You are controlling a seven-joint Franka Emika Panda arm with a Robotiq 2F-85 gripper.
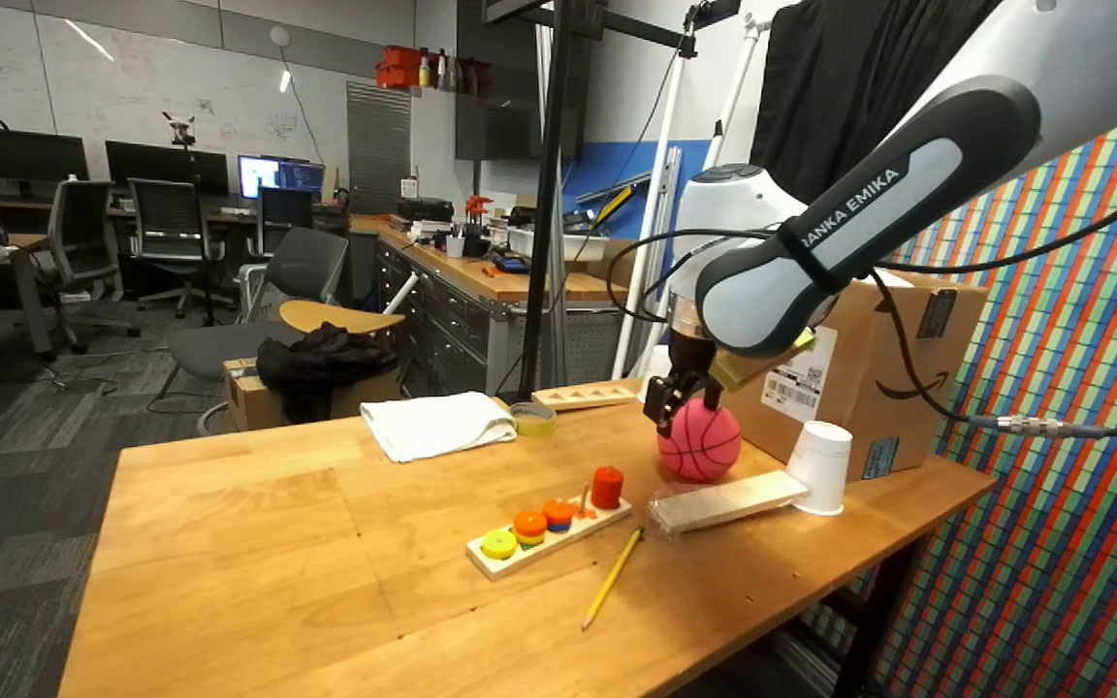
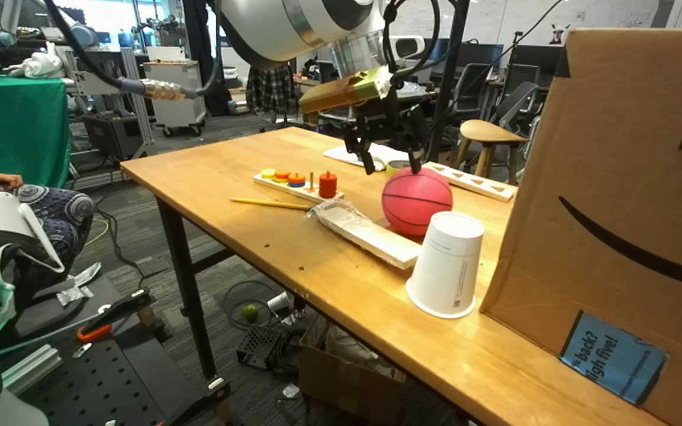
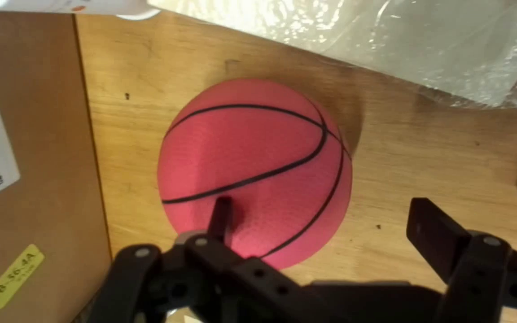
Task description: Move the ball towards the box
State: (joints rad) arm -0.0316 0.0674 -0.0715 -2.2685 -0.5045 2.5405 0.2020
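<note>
The ball (image 1: 699, 452) is a pink basketball with black lines, resting on the wooden table near the box. It also shows in an exterior view (image 2: 417, 204) and in the wrist view (image 3: 254, 152). The box (image 1: 874, 373) is a large brown cardboard carton; it stands beside the ball with a gap, seen in an exterior view (image 2: 625, 177) and at the left of the wrist view (image 3: 34, 179). My gripper (image 2: 392, 170) is open and empty. In the wrist view (image 3: 321, 203) one finger is over the ball, at or just above its top; the other is past its side, above the table.
A white upturned cup (image 2: 449, 266) stands by the box. A plastic-wrapped wooden plank (image 2: 367, 234) lies beside the ball. A peg toy with coloured rings (image 1: 549, 543), a pencil (image 1: 612, 582), a white cloth (image 1: 437, 425), a tape roll (image 1: 533, 425) and a wooden strip (image 1: 583, 396) lie around.
</note>
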